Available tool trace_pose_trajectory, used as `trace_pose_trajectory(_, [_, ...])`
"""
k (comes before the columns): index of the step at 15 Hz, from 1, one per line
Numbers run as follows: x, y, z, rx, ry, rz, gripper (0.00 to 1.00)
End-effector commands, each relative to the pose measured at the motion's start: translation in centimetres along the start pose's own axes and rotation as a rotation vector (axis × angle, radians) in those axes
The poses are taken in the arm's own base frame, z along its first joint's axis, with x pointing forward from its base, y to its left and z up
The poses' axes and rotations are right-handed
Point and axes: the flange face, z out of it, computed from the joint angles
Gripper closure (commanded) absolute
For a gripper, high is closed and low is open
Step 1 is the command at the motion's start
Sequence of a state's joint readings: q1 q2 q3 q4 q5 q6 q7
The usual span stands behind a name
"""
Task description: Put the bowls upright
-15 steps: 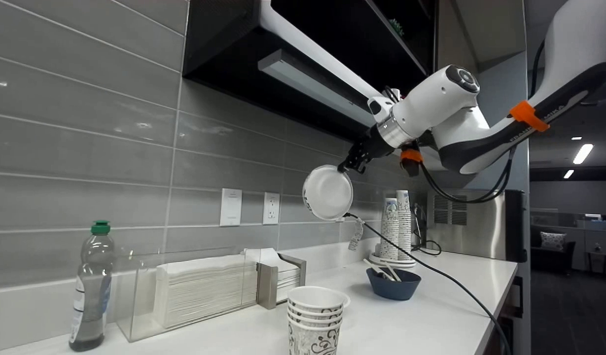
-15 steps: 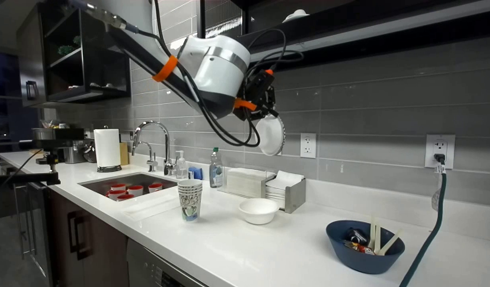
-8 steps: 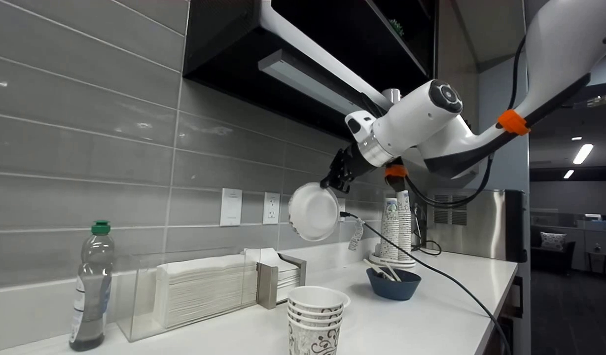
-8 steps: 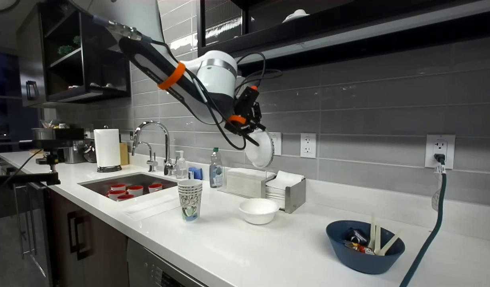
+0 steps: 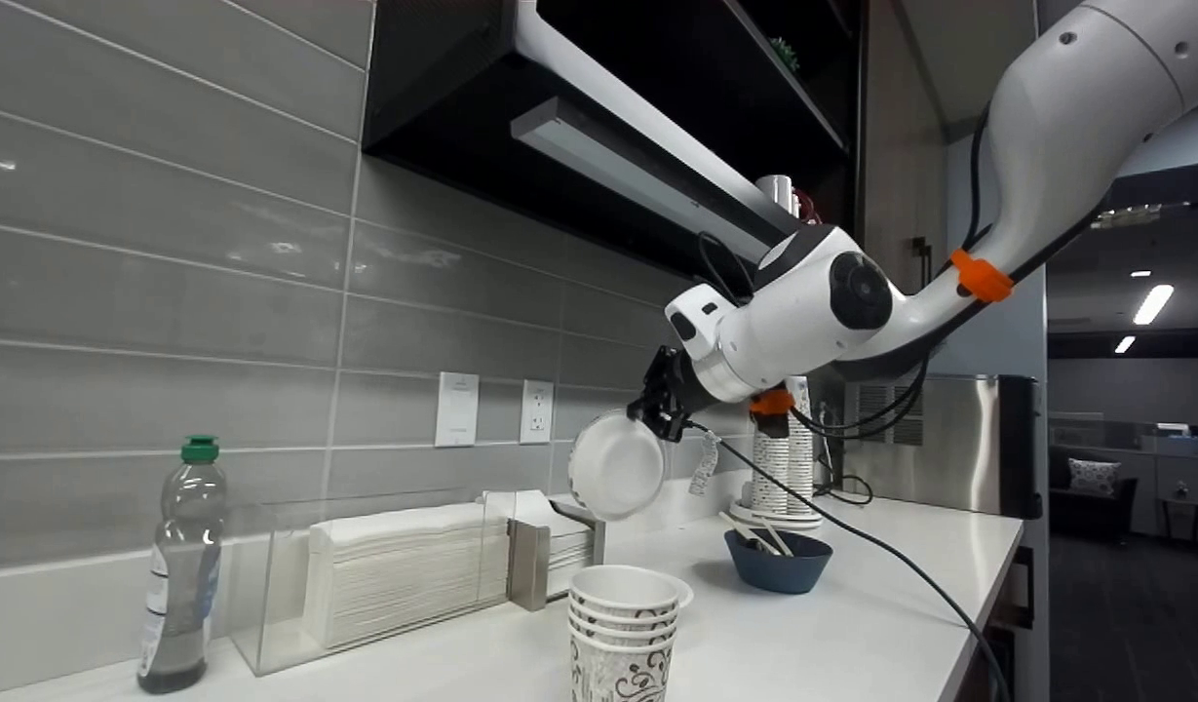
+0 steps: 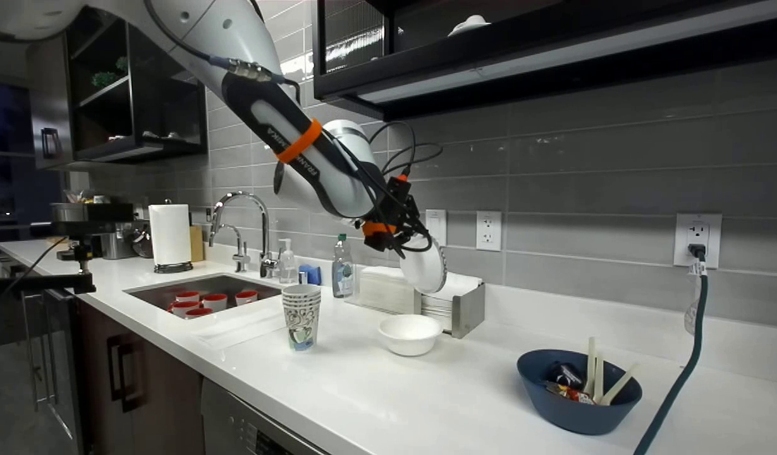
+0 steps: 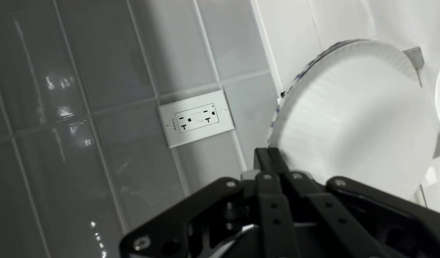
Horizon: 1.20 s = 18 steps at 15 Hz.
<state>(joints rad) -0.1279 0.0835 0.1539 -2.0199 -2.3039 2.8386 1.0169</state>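
Note:
My gripper is shut on the edge of a white shallow bowl with a patterned outside; fingertips (image 7: 268, 152) pinch its rim. This held bowl (image 7: 352, 118) is tilted nearly on edge above the counter; it also shows in both exterior views (image 5: 618, 468) (image 6: 424, 265). The gripper (image 5: 642, 409) is dark and partly behind cables in an exterior view (image 6: 403, 246). A white bowl (image 6: 410, 338) stands upright on the counter below the held one; cups mostly hide it in an exterior view (image 5: 685, 591). The dark blue bowl (image 6: 571, 407) stands upright, holding utensils and wrappers; it shows too (image 5: 778, 573).
A stack of patterned cups (image 6: 301, 319) stands left of the white bowl. A napkin holder (image 6: 469, 309) is by the wall near the held bowl. A soap bottle (image 5: 179, 575), a sink (image 6: 149, 292), a power cord (image 5: 881, 548) and a low cabinet (image 5: 657, 195) are around.
The arm has lowered toward the counter with the white bowl in the gripper. The held bowl has come down before the napkin holder, still tilted. The bowls on the counter have not moved.

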Motion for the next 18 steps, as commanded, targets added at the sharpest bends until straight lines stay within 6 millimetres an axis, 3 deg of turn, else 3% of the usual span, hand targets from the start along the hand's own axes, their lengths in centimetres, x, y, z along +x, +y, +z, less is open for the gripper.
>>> trace_pose_trajectory(1, [-0.4,-2.9,1.5,-0.017,0.005,-0.025,1.00])
trace_pose_trajectory(7, [-1.0,-5.3,3.4,-0.052,-0.013,-0.031,1.00])
trace_pose_trajectory(16, [-1.0,-7.0,3.3,-0.028,0.021,-0.086,1.00])
trace_pose_trajectory(17, [-1.3,-7.4,3.1,0.001,0.024,-0.095,0.74])
trace_pose_trajectory(18, [-1.6,-7.6,2.7,0.067,0.034,-0.111,0.73])
